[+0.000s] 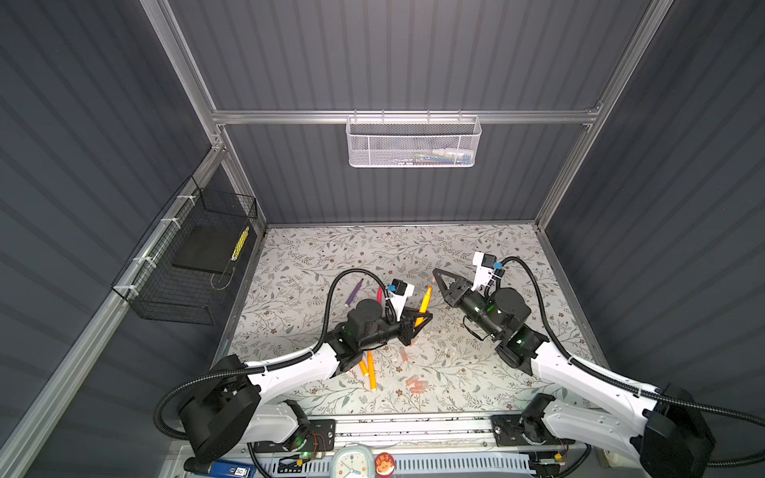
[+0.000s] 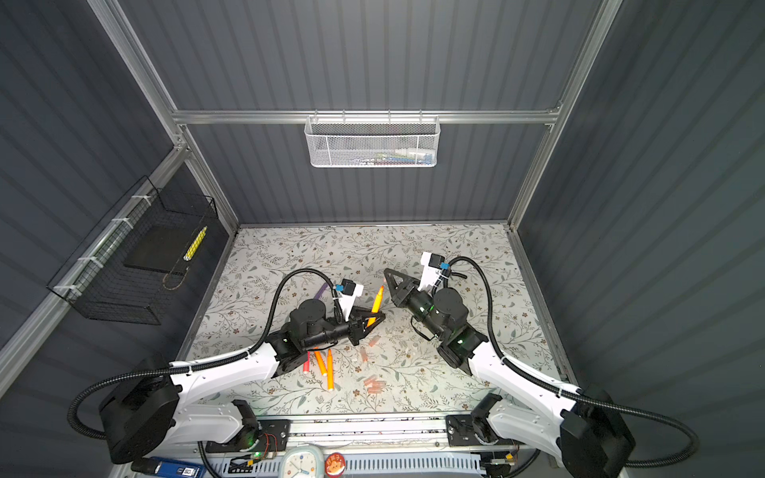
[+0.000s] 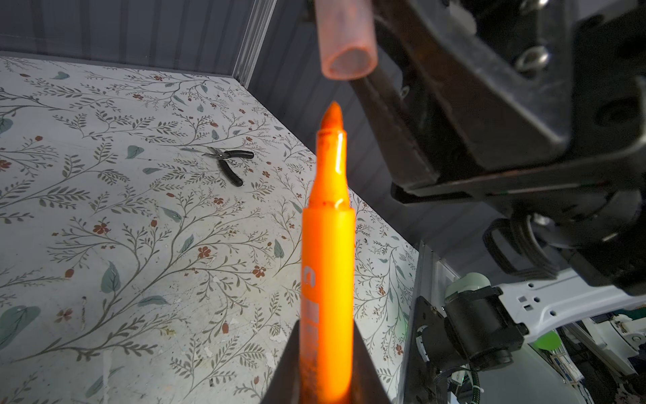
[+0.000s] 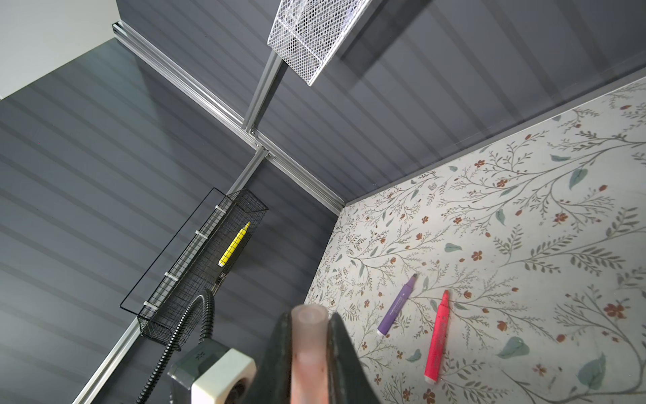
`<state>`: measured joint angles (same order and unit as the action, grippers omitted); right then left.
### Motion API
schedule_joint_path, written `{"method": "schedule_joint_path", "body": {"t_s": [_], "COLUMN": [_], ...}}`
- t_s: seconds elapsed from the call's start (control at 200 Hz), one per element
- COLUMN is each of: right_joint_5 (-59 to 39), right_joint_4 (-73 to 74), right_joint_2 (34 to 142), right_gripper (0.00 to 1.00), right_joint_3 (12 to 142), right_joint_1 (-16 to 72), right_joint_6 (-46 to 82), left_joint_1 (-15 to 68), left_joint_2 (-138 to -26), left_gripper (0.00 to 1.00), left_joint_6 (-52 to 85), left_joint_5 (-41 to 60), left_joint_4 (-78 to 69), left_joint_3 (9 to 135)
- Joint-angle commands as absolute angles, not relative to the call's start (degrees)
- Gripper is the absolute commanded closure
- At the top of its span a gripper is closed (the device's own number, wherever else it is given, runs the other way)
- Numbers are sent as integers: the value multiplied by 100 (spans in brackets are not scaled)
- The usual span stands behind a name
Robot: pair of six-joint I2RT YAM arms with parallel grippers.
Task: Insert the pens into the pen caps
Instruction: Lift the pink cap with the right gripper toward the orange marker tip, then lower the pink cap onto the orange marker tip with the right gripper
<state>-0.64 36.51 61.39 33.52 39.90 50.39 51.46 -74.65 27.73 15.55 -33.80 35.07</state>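
Over the mat (image 3: 105,217), orange pen (image 3: 328,266), cap (image 3: 346,38) nearby

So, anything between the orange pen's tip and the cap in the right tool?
Nothing visible. In the left wrist view the orange pen, held in the left tool, points toward the open mouth of the pen cap in the right tool, with only air between.
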Motion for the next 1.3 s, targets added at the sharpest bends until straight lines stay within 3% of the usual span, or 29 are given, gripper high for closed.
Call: {"method": "schedule_joint_path", "body": {"t_s": [0.0,0.775,0.955,1.296], "right_joint_5": [-211,-258,2,-103], "right_joint_4": [3919,4350,4387,5013], "right_joint_2": [6204,6380,6380,5827], "right_gripper": [100,100,100,100], "right_joint_3": [3399,3011,2817,1995], "right_joint_1": [3980,4244,4592,4971], "right_joint_6": [5117,5269,4772,3831], "left_joint_1": [5181,5178,5168,5045], "left_joint_2": [-7436,-7247,-7184,-6935], "left_gripper": [100,100,100,100], "left_joint_6": [2843,2932,3116,3292], "left_joint_5": [1635,1234,870,1415], "left_joint_4": [-3569,-3435,-2840,-2784], "left_joint_3": [3581,3544,3849,4009]}}
